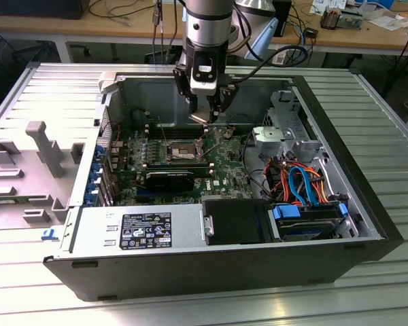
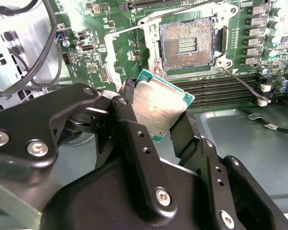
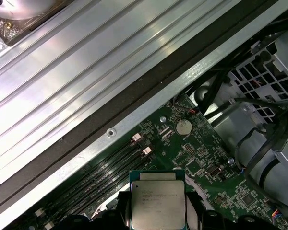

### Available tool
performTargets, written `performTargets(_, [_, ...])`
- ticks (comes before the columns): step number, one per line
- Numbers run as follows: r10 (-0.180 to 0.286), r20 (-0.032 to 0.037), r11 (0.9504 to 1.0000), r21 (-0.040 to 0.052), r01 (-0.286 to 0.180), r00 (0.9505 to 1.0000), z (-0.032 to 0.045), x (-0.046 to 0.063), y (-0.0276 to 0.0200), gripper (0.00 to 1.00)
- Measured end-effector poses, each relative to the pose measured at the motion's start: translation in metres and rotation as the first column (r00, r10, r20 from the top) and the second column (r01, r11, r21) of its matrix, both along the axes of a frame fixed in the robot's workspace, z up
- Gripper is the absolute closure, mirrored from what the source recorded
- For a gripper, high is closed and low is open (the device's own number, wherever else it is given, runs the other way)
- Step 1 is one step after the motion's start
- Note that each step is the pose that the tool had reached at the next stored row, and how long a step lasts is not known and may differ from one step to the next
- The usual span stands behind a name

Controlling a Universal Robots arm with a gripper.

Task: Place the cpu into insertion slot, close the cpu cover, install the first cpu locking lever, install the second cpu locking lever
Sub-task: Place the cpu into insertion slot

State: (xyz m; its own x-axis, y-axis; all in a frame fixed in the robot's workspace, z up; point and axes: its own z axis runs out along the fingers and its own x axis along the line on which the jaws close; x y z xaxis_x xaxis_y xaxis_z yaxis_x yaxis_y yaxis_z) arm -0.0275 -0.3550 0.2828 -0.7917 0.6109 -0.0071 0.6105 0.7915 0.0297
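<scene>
The gripper (image 1: 209, 117) is clamped on the cpu (image 2: 161, 111), its black metal fingers (image 2: 128, 125) pinching opposite edges, probably so the contact face stays untouched and free to seat; the chip is a thin square, brushed silvery-grey lid over a green rim, and it hangs above the long black memory slots (image 2: 216, 91) of the green board (image 1: 224, 166), just beside the insertion slot (image 2: 186, 45); the slot lies bare near the middle of the board, a square tan field of fine contacts framed in dull steel; a thin wire lever (image 2: 242, 84) slants off its corner, seemingly unlatched.
</scene>
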Motion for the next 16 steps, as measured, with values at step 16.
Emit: performTargets(16, [-0.014,0.0,0.9999,-0.0012,0.014,0.9999,0.0,0.0,0.0,0.46])
